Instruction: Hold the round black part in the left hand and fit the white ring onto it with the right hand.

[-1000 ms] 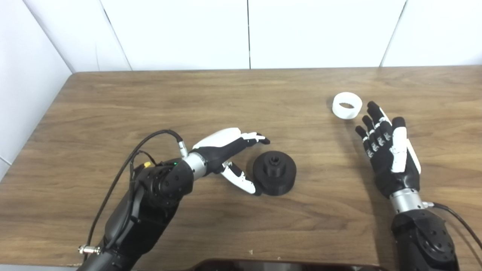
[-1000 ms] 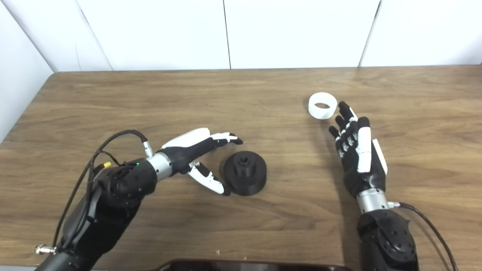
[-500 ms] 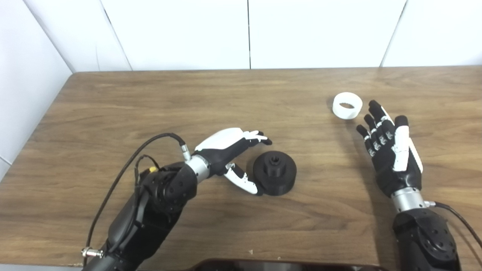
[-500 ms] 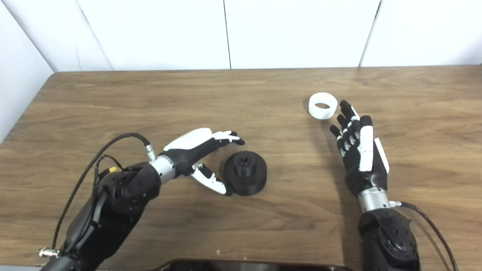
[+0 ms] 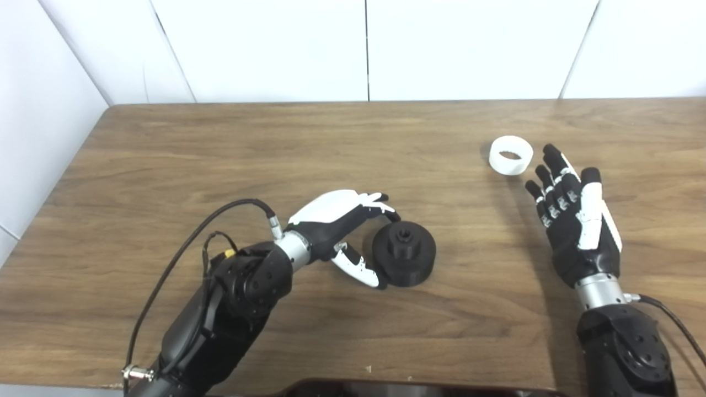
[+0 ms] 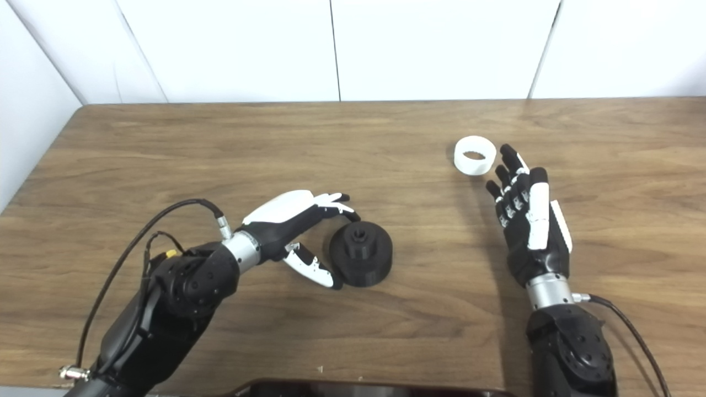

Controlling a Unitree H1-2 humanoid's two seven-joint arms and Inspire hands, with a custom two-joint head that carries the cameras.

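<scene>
White ring (image 5: pixel 511 155) flat on table (image 5: pixel 220 143)

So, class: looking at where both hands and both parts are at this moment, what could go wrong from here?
1. The left hand is open around the black part, its thumb at the part's near edge. Closing unevenly could push the part away across the table.
2. The white ring lies flat beyond the open right hand; fingers reaching in could knock it farther off.
3. The ring is small, so a pinch might tilt it.
</scene>
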